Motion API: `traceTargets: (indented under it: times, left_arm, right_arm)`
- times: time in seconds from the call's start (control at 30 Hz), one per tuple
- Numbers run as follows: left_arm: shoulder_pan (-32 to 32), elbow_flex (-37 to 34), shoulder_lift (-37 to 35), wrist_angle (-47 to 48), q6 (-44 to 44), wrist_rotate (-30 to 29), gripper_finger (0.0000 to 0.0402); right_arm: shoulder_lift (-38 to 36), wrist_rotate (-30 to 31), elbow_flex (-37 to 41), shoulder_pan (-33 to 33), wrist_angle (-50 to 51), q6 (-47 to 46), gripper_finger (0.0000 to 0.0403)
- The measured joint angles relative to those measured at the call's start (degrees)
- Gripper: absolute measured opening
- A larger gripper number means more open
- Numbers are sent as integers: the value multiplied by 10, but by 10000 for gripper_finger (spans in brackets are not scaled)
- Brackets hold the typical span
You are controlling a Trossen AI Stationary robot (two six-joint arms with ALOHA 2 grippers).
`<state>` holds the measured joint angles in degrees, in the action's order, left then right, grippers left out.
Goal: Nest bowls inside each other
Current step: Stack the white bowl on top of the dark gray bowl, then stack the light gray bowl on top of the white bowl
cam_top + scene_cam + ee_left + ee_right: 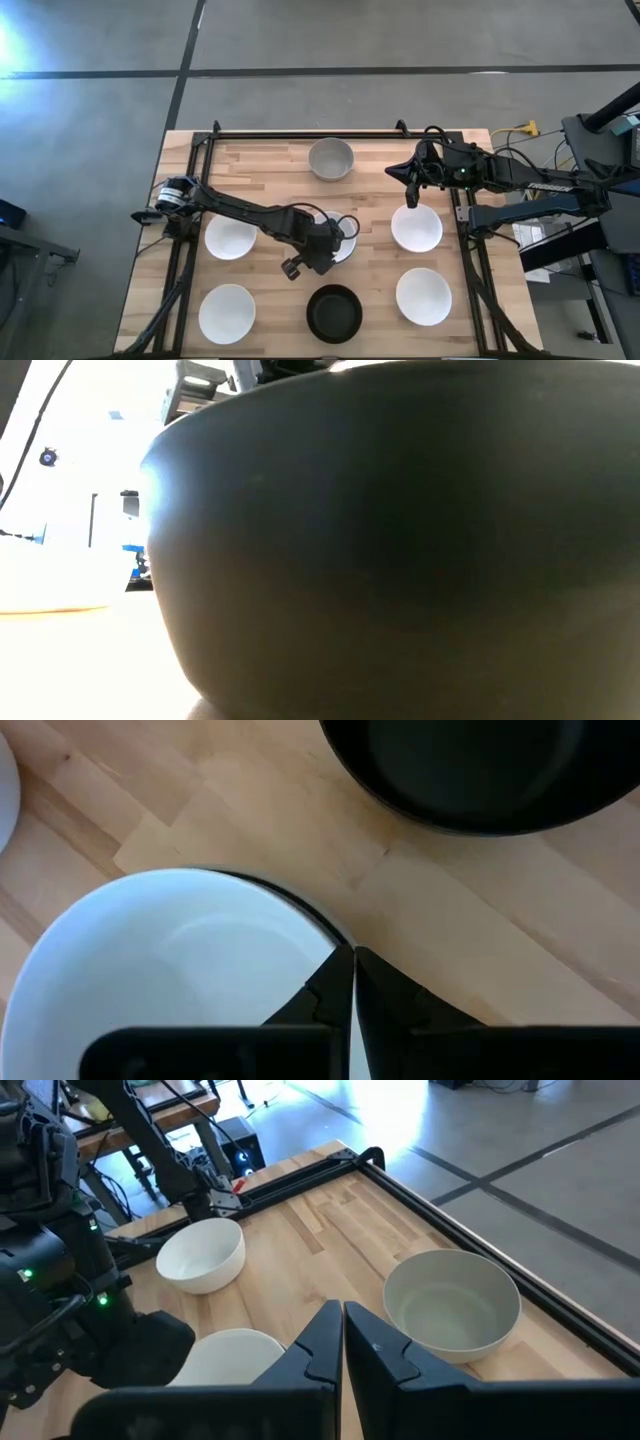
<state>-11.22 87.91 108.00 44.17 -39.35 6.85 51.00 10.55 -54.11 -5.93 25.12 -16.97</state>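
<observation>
Several bowls stand apart on the wooden table [270, 160]: a light grey bowl [330, 158] at the far middle, white bowls at left [231, 237] [226, 312] and right [416, 228] [423, 296], and a black bowl [334, 312] at the near edge, which fills the low view [400, 540]. At the centre a white bowl [170, 980] sits inside a dark bowl whose rim [300, 902] shows around it. My left gripper [353, 960] [326, 258] is shut over this white bowl's rim, on the side facing the black bowl [460, 770]. My right gripper [342, 1312] [410, 190] hangs shut above the table, right of the grey bowl [452, 1300]. My left gripper's shut fingertips [340, 970] slant down over the near rim [325, 935] of the centre white bowl. I cannot tell whether they touch it. The bowl stays seated in the dark bowl on the table.
A black frame rail [300, 134] runs along the table's far edge and down both sides. Bare wood [300, 820] lies between the centre bowls and the black bowl. Cables and equipment [560, 180] sit beyond the right edge.
</observation>
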Motion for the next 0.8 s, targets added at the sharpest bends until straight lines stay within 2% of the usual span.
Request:
traceTargets:
  times: [0.17, 0.27, 0.43, 0.6, 0.7, 0.8]
  left_arm:
    - [4, 6, -40, 2, 12, -62, 0]
    - [23, 7, -87, -2, 79, -75, 0]
    - [75, -40, -178, -6, 206, -95, 0]
    - [117, -153, -297, -80, 318, -107, 0]
    - [131, -253, -381, -184, 379, -109, 0]
    - [139, -361, -463, -309, 446, -112, 0]
  right_arm:
    - [0, -17, 0, 0, 13, -9, 9]
    - [0, -21, 0, 1, 50, -25, 9]
    - [0, -30, 0, 1, 125, -32, 9]
    - [2, -6, 23, -1, 110, -36, 9]
    - [15, 17, 43, -8, 29, -74, 9]
    - [43, 7, 60, -20, -70, -86, 9]
